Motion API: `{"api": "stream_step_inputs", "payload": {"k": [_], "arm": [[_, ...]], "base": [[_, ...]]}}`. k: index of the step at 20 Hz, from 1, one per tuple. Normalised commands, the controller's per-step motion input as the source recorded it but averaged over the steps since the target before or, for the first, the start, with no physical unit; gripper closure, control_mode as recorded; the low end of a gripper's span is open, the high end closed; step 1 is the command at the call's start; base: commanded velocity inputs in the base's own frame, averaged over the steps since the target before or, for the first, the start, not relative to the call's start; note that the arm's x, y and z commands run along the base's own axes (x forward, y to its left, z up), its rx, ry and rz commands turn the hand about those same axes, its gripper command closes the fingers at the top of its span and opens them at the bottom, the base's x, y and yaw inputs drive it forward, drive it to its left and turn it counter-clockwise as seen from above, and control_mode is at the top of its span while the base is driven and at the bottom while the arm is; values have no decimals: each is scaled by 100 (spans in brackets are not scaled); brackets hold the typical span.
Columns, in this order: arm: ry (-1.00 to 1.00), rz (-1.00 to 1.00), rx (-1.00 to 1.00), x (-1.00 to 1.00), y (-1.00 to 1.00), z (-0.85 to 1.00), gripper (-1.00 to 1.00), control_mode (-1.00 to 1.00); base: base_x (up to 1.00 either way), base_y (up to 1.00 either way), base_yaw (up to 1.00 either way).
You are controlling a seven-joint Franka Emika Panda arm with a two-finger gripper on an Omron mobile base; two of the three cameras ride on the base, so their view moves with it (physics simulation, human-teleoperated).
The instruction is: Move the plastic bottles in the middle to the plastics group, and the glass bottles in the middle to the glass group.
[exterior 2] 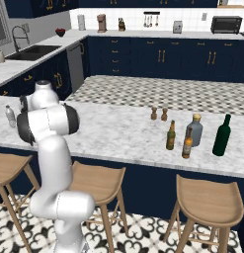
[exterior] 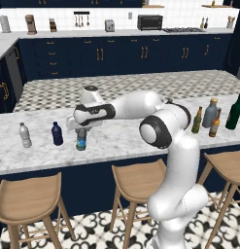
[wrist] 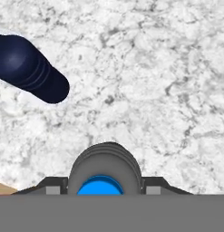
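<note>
The white arm (exterior: 141, 104) is reaching out to the robot's left from its upright column, forearm lying almost level. The wrist is bending downward, so the hand (exterior: 81, 129) is pointing straight down. Its two dark fingers (wrist: 52, 186) are standing partly apart, one on each side of a blue-capped bottle (exterior: 81, 139) and closed against it.

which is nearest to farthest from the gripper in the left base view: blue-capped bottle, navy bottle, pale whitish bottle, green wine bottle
1. Blue-capped bottle: directly under the gripper, between its fingers.
2. Navy bottle: just to the left on the counter.
3. Pale whitish bottle: further left, near the counter's end.
4. Green wine bottle: far right, across the counter.
</note>
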Motion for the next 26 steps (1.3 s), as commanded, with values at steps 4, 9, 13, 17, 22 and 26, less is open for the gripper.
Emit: {"api": "stream_step_inputs", "payload": {"k": [4, 9, 13, 17, 22, 26], "arm": [[0, 0, 0, 33, 41, -4, 100, -100], [-1, 0, 0, 32, 42, -20, 100, -100], [0, 0, 0, 38, 34, -26, 100, -100], [0, 0, 0, 30, 25, -30, 100, -100], [0, 0, 0, -3, -7, -44, 100, -100], [0, 0, 0, -29, -43, -47, -100, -100]], "base": [[0, 0, 0], [0, 0, 0], [0, 0, 0], [0, 0, 0], [0, 0, 0], [0, 0, 0]]}}
